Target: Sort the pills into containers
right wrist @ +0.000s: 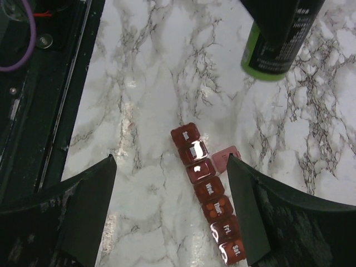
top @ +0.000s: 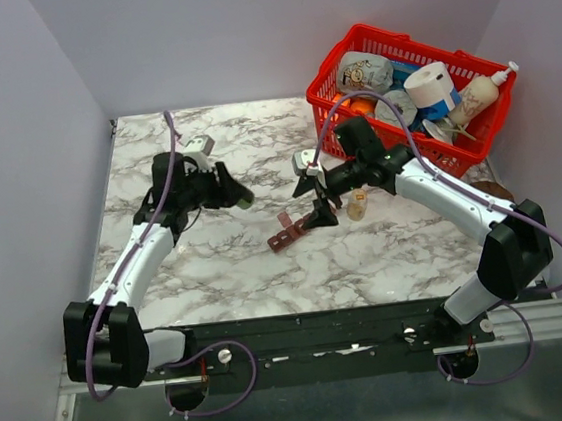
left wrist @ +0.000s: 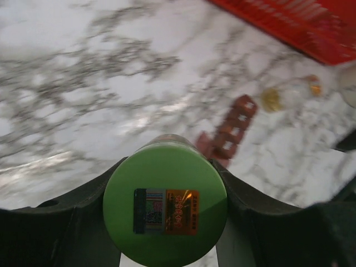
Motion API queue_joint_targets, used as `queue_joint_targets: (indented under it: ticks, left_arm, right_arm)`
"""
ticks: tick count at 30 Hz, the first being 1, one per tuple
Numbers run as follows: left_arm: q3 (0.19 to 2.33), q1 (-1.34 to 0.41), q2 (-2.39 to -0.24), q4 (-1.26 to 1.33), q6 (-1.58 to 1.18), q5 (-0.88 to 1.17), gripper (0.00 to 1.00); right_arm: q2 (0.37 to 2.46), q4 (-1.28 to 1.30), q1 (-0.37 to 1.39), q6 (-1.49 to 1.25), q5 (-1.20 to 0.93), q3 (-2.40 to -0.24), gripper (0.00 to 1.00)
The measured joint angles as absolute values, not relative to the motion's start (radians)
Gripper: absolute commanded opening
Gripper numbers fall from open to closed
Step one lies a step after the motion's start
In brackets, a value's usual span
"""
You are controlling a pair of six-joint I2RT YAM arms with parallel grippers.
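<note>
The containers are one reddish-brown strip of day-marked cells point(right wrist: 208, 192) lying on the marble, also seen from above point(top: 288, 233) and in the left wrist view point(left wrist: 228, 133). One cell's lid point(right wrist: 225, 157) stands open to the side. Small orange pills point(right wrist: 218, 207) show inside the Thur cell. My right gripper point(right wrist: 170, 158) hangs open above the strip, its fingers point(right wrist: 83, 206) either side of it and touching nothing. My left gripper point(left wrist: 165, 167) is shut on a green bottle point(left wrist: 165, 211), held to the left of the strip point(top: 242, 197).
A red wire basket point(top: 411, 91) full of bottles and rolls stands at the back right. A small clear bottle with a yellowish top point(top: 358, 204) stands just right of the strip. White walls close in the marble table point(top: 217, 267).
</note>
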State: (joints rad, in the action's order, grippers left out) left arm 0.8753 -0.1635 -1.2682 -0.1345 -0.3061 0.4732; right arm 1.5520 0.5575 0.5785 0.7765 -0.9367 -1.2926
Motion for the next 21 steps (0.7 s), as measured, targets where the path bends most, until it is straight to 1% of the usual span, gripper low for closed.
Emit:
queue_joint_targets:
  ticks: [4, 6, 12, 15, 17, 18, 20, 21]
  left_arm:
    - [0.926, -0.327, -1.261, -0.131, -0.381, 0.582, 0.00]
    - [0.935, -0.379, -1.261, -0.113, -0.428, 0.608, 0.00]
    - [0.943, -0.419, -1.291, 0.007, -0.589, 0.618, 0.00]
    - [0.944, -0.424, -1.319, 0.051, -0.652, 0.617, 0.00]
    - [0.944, -0.436, -1.341, 0.068, -0.686, 0.616, 0.00]
    - [0.944, -0.442, -1.348, 0.071, -0.697, 0.613, 0.00]
    - [0.943, -0.457, -1.358, 0.073, -0.721, 0.609, 0.00]
    - [0.942, -0.463, -1.358, 0.073, -0.733, 0.606, 0.00]
  right_arm:
    - [1.551, 0.521, 0.579, 0.699, -0.932, -1.293, 0.89]
    - [1.549, 0.485, 0.579, 0.638, -0.922, -1.292, 0.89]
    - [1.492, 0.358, 0.578, 0.477, -0.837, -1.238, 0.88]
    - [1.470, 0.306, 0.574, 0.428, -0.808, -1.206, 0.84]
    - [1.465, 0.275, 0.567, 0.396, -0.801, -1.184, 0.79]
    - [1.465, 0.262, 0.565, 0.381, -0.799, -1.177, 0.70]
    - [1.467, 0.245, 0.562, 0.350, -0.793, -1.172, 0.56]
    - [1.468, 0.236, 0.558, 0.339, -0.790, -1.172, 0.51]
